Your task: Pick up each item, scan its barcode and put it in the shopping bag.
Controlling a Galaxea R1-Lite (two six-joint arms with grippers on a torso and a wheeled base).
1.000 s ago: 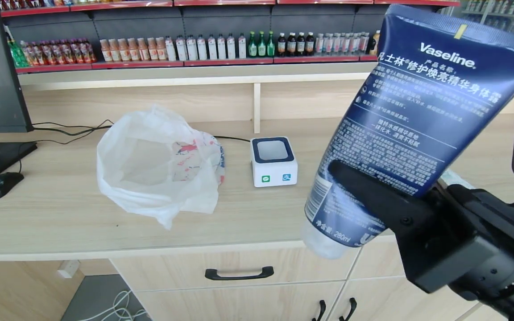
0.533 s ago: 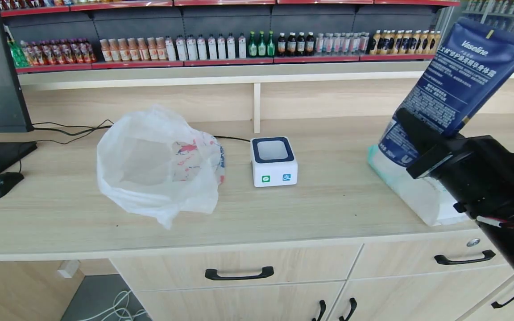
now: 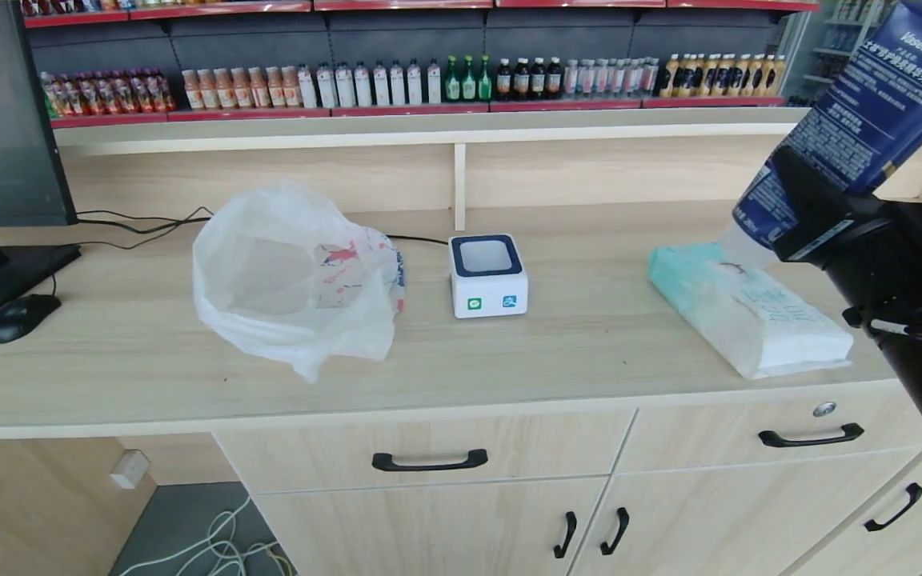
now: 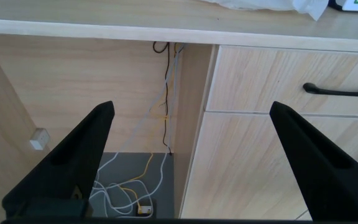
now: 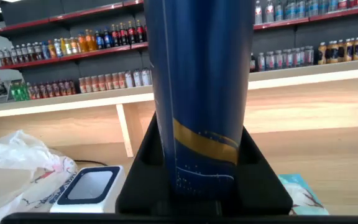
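Aloft, right gripper around tilted blue tube

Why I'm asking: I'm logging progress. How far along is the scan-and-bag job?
Done: nothing certain; I cannot tell whether the shopping bag holds anything. In hand: the right gripper grips the blue tube, raised right of the scanner, not over it. Left: bagging the tube, then the tissue pack lying on the counter, untouched.

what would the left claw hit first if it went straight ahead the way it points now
Most likely the cabinet under the counter: the open left claw aims just beside the drawer. Depth is unclear; slightly off, it could enter the gap with the cables instead.
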